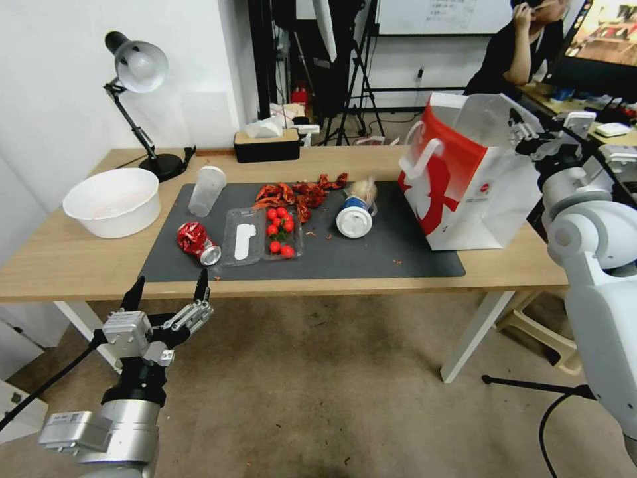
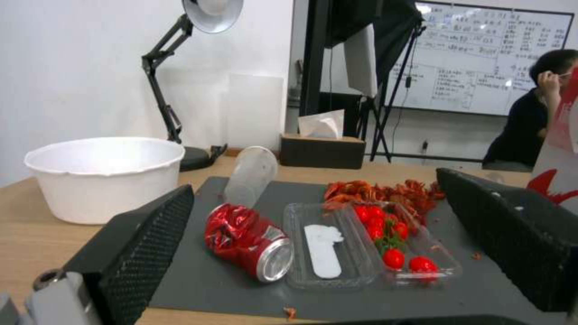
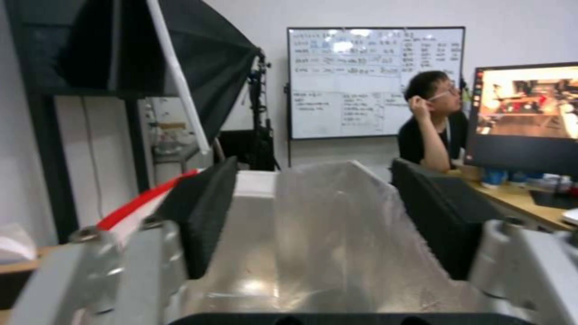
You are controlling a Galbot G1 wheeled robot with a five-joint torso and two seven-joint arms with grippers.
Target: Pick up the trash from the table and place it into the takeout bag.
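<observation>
Red and crumpled, the can [image 1: 196,241] lies on its side near the front left corner of the grey mat [image 1: 371,255], its silver end toward me, just beside a clear plastic tray [image 1: 262,235] with small tomatoes in it. A frosted cup [image 1: 206,190] lies tipped behind the can, and red shell scraps [image 1: 298,193] are heaped behind the tray. The blue cup with the white lid [image 1: 353,219] lies on its side further right, touching a knotted clear bag [image 1: 363,191]. A white bowl [image 1: 113,202] stands off the mat at the table's left end on the wood top [image 1: 60,259].

My left gripper [image 1: 167,293] hangs in front of the table's near edge, level with the can, fingers spread wide with nothing between them.

At the right end the white-and-red takeout bag [image 1: 464,186] stands upright. My right gripper [image 1: 524,136] is up at its top right rim; from its wrist camera I see the fingers [image 3: 202,216] apart, with a silvery fold of the bag's lining lying between them.
</observation>
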